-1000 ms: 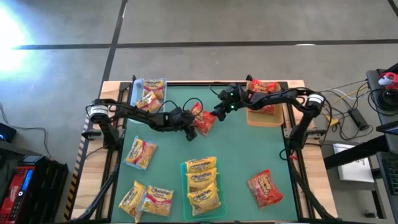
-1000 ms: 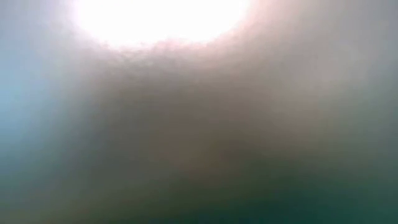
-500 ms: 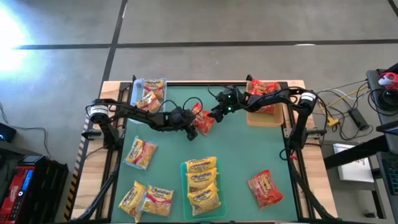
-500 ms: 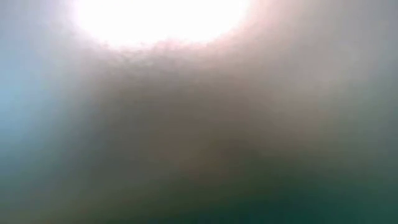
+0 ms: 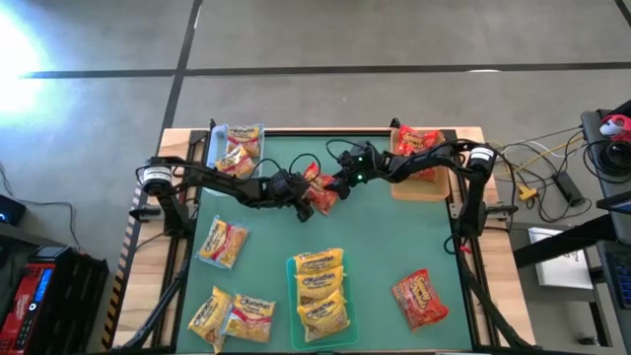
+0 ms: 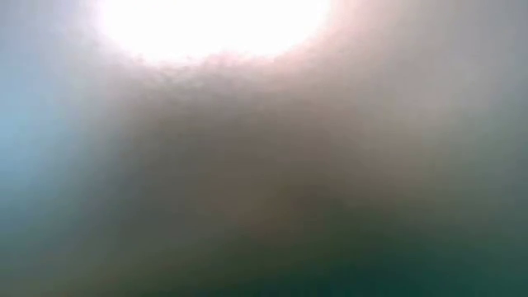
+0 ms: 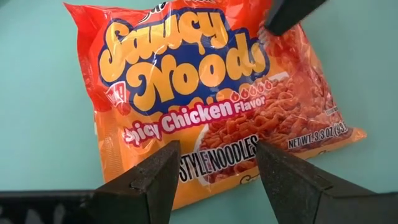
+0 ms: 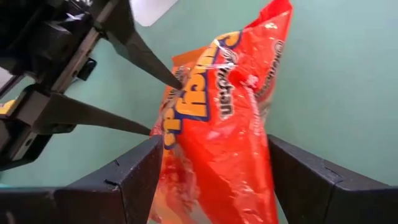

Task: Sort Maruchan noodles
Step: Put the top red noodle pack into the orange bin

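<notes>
A red-and-orange Maruchan packet (image 5: 318,187) is at the table's middle, toward the far edge, between my two grippers. It fills the left wrist view (image 7: 205,106) and the right wrist view (image 8: 217,124), where it looks tilted. My left gripper (image 5: 303,195) is open, its fingers (image 7: 155,180) spread over the packet's bottom end. My right gripper (image 5: 338,181) is open and its fingers (image 8: 137,174) stand on either side of the packet from the table's right. The low view shows only blur. My left gripper's two spread fingertips (image 8: 179,83) lie against the packet's printed face near its bottom edge (image 7: 217,158), coming slantwise from the table's left. It pinches nothing. My right gripper straddles the packet's other end (image 8: 249,93). One finger (image 7: 286,12) shows at the packet's top right corner; I cannot tell if it touches.
A clear tray (image 5: 219,148) at the far left holds yellow packets. A tan tray (image 5: 419,185) at the far right holds red ones. A green tray (image 5: 293,296) at the near middle holds yellow ones. Loose yellow packets (image 5: 222,242) lie near left and a red one (image 5: 419,296) lies near right.
My right gripper has moved toward the table's left, up to the red packet, and now stands around it. The packet shows smaller from above than a second ago. My left gripper has stayed in place.
</notes>
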Robot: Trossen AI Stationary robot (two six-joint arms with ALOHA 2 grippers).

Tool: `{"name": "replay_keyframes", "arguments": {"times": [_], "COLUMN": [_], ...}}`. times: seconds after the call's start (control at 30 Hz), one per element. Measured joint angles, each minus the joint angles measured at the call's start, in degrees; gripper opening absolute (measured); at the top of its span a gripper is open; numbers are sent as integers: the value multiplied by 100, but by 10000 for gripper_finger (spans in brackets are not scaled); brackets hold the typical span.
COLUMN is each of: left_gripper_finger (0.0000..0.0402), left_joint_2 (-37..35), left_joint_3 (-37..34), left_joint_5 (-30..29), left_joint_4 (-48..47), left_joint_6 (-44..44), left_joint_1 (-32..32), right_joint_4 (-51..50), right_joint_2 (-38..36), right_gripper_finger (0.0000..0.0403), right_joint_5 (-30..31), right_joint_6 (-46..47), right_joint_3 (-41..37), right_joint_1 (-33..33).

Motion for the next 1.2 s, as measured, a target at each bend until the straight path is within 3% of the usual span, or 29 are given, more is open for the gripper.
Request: {"name": "replay_keyframes", "arguments": {"times": [0.77, 1.2], "left_gripper_finger": [196, 196], "left_joint_2": [0, 0], "left_joint_3": [2, 2], "left_joint_5": [-4, -3], "left_joint_4": [288, 379], "left_joint_6": [71, -99], "left_joint_1": [-2, -4], "right_joint_4": [112, 59], "right_joint_2": [83, 83], "right_gripper_finger": [242, 153], "right_joint_5": [28, 7], "right_joint_6": [-49, 52], "right_joint_3": [0, 0], "right_joint_1": [255, 281]}}
